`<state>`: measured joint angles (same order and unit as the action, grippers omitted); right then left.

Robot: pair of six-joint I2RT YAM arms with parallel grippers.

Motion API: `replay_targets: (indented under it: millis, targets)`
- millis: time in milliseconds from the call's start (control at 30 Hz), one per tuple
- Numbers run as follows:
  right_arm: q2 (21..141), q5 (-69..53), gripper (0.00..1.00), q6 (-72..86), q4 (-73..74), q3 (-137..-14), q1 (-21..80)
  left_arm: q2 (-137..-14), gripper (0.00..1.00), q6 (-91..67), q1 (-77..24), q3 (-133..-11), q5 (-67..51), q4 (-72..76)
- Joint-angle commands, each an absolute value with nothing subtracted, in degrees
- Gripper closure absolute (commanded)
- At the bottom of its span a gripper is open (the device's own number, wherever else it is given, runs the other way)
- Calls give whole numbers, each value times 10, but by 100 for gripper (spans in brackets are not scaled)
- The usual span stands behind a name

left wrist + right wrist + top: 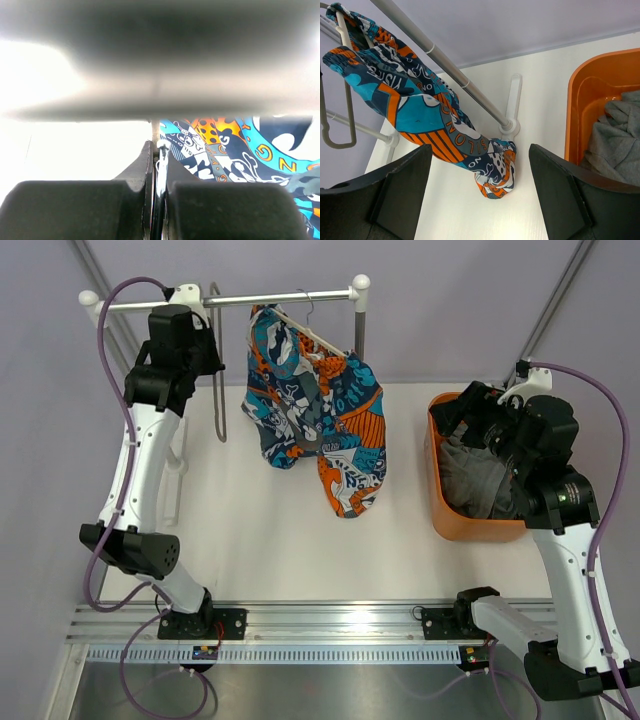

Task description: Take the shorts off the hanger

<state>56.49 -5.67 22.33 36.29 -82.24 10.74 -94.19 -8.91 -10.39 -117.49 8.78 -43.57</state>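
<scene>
Right wrist view: shorts (420, 115) hang well apart from right pincer (480, 146).

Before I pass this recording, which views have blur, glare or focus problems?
Left wrist: the worst. A close grey bar is smeared out of focus, the background on the left is blown out white, the dark left fingers are soft, and only the print on the shorts reads. Right wrist: sharp and evenly lit, the right fingers plain dark shapes. Top external: clear, soft shadows, no glare.
</scene>
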Motion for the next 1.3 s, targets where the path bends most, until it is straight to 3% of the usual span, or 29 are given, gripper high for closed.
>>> replay_targets:
  millis: [0,500,767,1267]
  targets:
    - [557,-68,14,221,347,-820,105,-893,100,-92,-100,-1172,76,-393]
    - [560,-75,14,227,332,-807,106,-789,100,-76,-100,-1078,76,-379]
    - [569,-71,14,218,337,-820,106,-878,100,-74,-100,-1226,56,-391]
    - [600,-67,13,198,336,-832,106,-1001,100,-41,-98,-1283,74,-355]
